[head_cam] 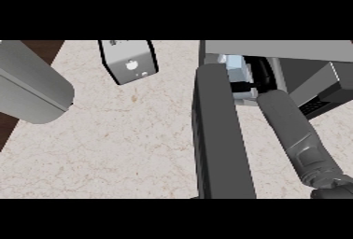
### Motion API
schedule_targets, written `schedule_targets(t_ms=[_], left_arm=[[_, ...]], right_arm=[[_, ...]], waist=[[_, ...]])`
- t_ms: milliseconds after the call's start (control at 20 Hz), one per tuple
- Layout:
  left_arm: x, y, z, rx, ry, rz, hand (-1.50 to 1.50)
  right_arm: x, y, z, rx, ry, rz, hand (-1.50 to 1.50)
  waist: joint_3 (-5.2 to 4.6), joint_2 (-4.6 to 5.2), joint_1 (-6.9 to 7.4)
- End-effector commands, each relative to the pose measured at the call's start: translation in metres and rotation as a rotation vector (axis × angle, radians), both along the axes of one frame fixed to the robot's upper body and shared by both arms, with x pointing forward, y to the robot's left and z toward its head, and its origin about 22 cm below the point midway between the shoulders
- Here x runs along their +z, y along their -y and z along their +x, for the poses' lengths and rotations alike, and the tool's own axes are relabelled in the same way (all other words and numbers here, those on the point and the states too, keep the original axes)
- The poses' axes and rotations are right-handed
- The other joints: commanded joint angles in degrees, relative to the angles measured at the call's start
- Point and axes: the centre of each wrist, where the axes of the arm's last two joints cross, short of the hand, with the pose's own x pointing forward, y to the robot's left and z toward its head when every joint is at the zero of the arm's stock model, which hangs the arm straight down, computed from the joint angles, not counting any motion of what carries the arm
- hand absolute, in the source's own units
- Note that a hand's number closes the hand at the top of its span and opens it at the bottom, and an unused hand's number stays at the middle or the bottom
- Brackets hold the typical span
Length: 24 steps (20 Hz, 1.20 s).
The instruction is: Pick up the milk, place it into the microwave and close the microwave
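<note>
Right forearm [296, 135] reached into the open microwave [276, 49]; right hand [243, 87] was black, mostly hidden against the milk [236, 70], so grip state could not be told. Milk sat just inside the microwave opening. Door [221, 135] stood open, edge-on. A grey rounded object showed at upper left, left arm out of view. Toaster [128, 60] stood on the counter [117, 149].

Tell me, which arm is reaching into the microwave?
The right arm, stretching into the microwave by the milk. The left arm is out of view.
</note>
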Motion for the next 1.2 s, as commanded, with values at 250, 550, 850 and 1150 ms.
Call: schedule_targets(t_ms=[250,550,850,1150], left_arm=[[-0.011,-0.009,0.013,-0.026,-0.004,0.017,-1.5],[-0.008,-0.014,0.023,-0.057,0.008,0.06,-1.5],[-0.012,-0.013,0.037,-0.105,0.005,0.073,-1.5],[-0.009,0.005,0.041,-0.152,0.005,0.052,-1.5]], right_arm=[[0.004,0.009,0.004,-0.228,0.042,0.052,-1.5],[0.012,0.016,0.008,-0.231,0.056,-0.094,-1.5],[-0.002,-0.002,0.003,-0.143,0.017,-0.028,-1.5],[-0.011,-0.006,-0.002,-0.035,-0.001,0.066,-1.5]], waist=[[0.09,1.15,1.91],[0.1,1.57,3.35],[0.15,1.54,2.77],[0.21,0.83,1.94]])
